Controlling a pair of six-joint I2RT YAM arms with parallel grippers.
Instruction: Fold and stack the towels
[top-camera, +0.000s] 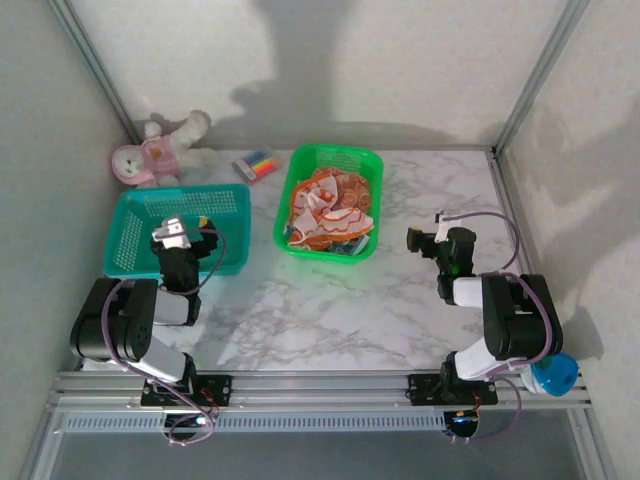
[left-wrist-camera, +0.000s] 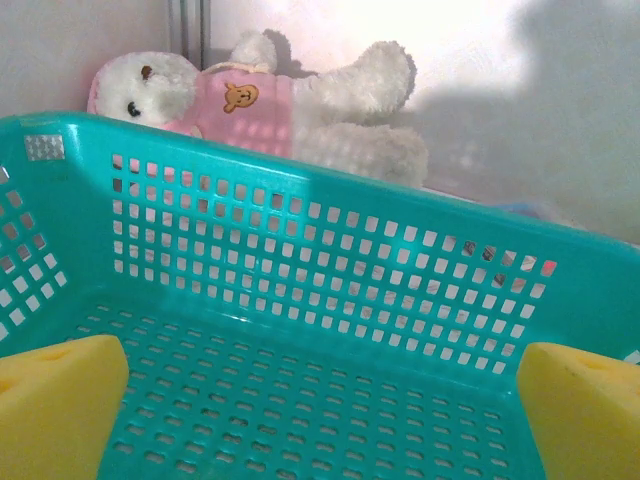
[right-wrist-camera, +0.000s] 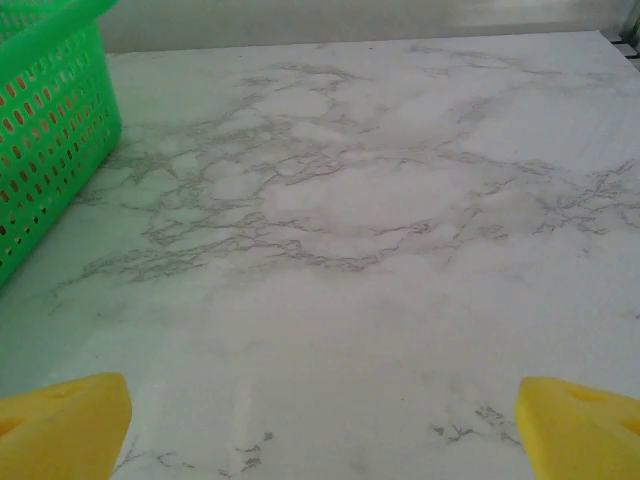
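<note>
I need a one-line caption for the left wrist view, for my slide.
Open left pincer over the teal basket, with a plush toy lying behind it.

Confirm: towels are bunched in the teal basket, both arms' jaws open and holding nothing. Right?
Wrong basket. The top external view shows the towels bunched in the green basket, not the teal basket. The rest stands: both arms' jaws are open and holding nothing.

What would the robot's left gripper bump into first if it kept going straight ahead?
Probably the far holey wall of the teal plastic basket; the open left gripper points into it. The pink-and-white plush toy lies behind that wall.
</note>
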